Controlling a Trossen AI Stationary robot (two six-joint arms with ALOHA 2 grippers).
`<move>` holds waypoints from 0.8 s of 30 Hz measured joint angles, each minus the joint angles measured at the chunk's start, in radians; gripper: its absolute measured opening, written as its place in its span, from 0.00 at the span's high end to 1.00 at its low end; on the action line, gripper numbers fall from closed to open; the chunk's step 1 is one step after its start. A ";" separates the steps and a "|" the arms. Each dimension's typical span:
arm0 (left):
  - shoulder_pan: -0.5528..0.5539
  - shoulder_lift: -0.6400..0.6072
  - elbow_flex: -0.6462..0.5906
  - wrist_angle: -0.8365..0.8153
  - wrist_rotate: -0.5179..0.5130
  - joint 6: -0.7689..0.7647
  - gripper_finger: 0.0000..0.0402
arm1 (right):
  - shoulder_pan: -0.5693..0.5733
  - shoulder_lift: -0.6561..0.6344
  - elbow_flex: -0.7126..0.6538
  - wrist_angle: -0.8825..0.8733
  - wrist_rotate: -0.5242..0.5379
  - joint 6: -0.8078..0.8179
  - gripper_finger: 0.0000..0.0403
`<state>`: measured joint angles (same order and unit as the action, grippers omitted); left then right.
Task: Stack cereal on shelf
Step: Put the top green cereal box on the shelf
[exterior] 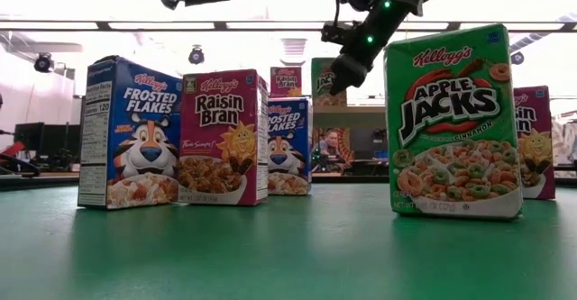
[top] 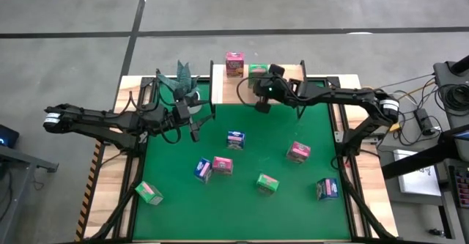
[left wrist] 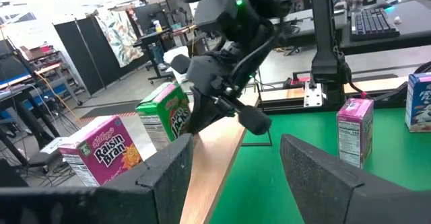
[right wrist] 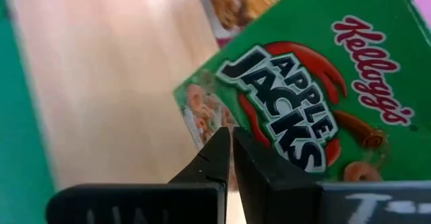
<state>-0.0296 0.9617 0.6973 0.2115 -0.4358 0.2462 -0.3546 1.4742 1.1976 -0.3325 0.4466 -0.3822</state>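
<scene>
Nearest, on the green mat (top: 242,207), seven cereal boxes are scattered, well apart from the shelf. A green box (top: 149,193) lies near the left corner, a blue box (top: 327,189) towards the right edge, and a second green box (top: 267,183) between them. Farther in, a blue box (top: 203,170) and a pink box (top: 222,165) stand just beside each other, another pink one (top: 297,152) sits to the right, and a blue one (top: 235,138) near the middle. The fronts read Frosted Flakes on blue, Raisin Bran on pink and Apple Jacks on green.

Beyond them, the left gripper (top: 195,124) hovers over the mat's back left part, its fingers (left wrist: 168,177) spread and empty.

Farthest, the pale wooden shelf (top: 227,91) carries a pink box (top: 234,64) and a green box (top: 256,72) side by side. The right gripper (top: 262,106) hangs at the shelf's front edge, just in front of that green box, its fingers (right wrist: 215,158) pressed together on nothing.
</scene>
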 joint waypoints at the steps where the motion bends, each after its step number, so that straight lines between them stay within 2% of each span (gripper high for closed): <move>1: 0.000 0.000 0.000 0.000 0.000 0.000 0.48 | -0.008 0.000 0.000 0.000 0.000 0.000 0.98; 4: 0.000 0.000 0.000 0.000 0.000 0.000 0.48 | -0.019 0.000 0.000 0.000 -0.018 0.010 0.98; 10: 0.000 0.000 0.000 0.000 0.000 0.000 0.48 | -0.010 0.006 -0.004 0.038 -0.122 0.049 0.98; 16: 0.000 0.000 0.000 0.001 0.000 0.000 0.48 | -0.008 0.037 -0.011 0.144 -0.123 0.025 0.98; 20: 0.000 0.000 0.000 0.000 0.000 0.000 0.48 | -0.027 0.054 -0.011 0.160 -0.079 -0.004 0.98; 24: 0.000 0.000 0.000 0.000 0.000 0.000 0.48 | -0.049 0.058 -0.011 0.159 -0.078 -0.009 0.98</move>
<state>-0.0292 0.9615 0.6971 0.2118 -0.4355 0.2462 -0.4031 1.5322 1.1866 -0.1734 0.3683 -0.3914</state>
